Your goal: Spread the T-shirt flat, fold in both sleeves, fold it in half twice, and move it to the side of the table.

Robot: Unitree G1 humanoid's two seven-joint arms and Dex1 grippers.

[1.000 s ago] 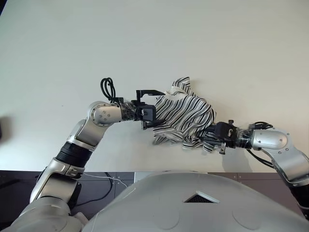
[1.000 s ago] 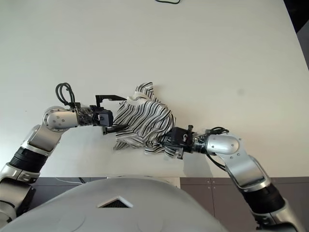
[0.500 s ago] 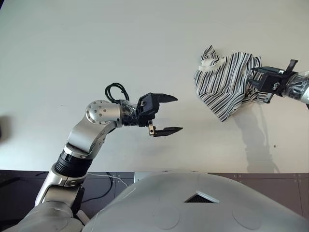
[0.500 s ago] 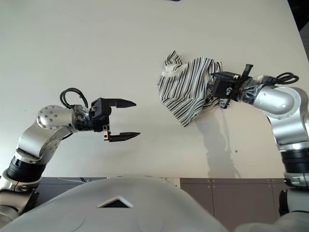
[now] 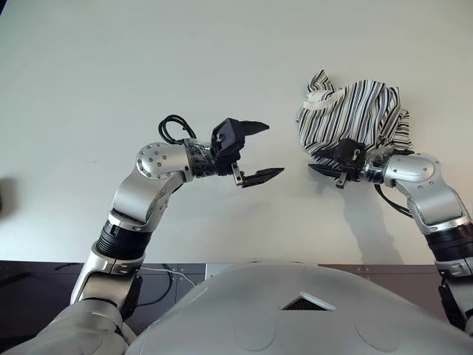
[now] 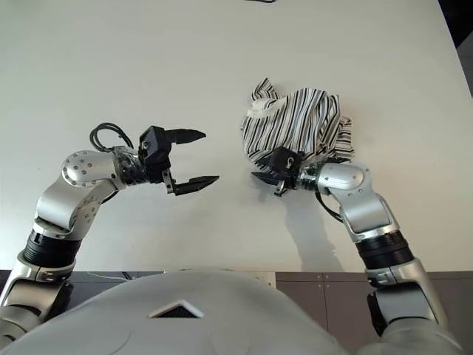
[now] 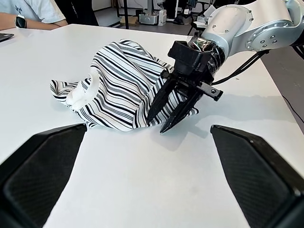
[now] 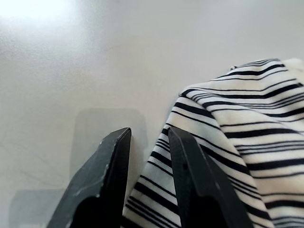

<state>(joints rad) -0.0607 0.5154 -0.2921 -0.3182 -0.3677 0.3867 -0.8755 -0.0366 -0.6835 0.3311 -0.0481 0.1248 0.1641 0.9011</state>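
Observation:
The black-and-white striped T-shirt (image 5: 351, 118) lies crumpled in a heap on the right part of the white table (image 5: 111, 74). Its white collar (image 7: 80, 92) faces the table's middle. My right gripper (image 5: 319, 170) sits low at the heap's near edge, fingers only narrowly apart, open, nothing between them. In the right wrist view the striped cloth (image 8: 228, 142) lies beneath one finger (image 8: 194, 175) and part of the gap. My left gripper (image 5: 275, 149) hovers wide open over bare table to the left of the T-shirt, pointing at it and apart from it.
The table's front edge (image 5: 222, 260) runs just below both arms. A black cable (image 6: 255, 2) lies at the far edge. Bare tabletop stretches to the left and behind the T-shirt.
A second ago both grippers were at the T-shirt near the front middle. The right gripper carried it to the right, set it down and let go. The left gripper drew back.

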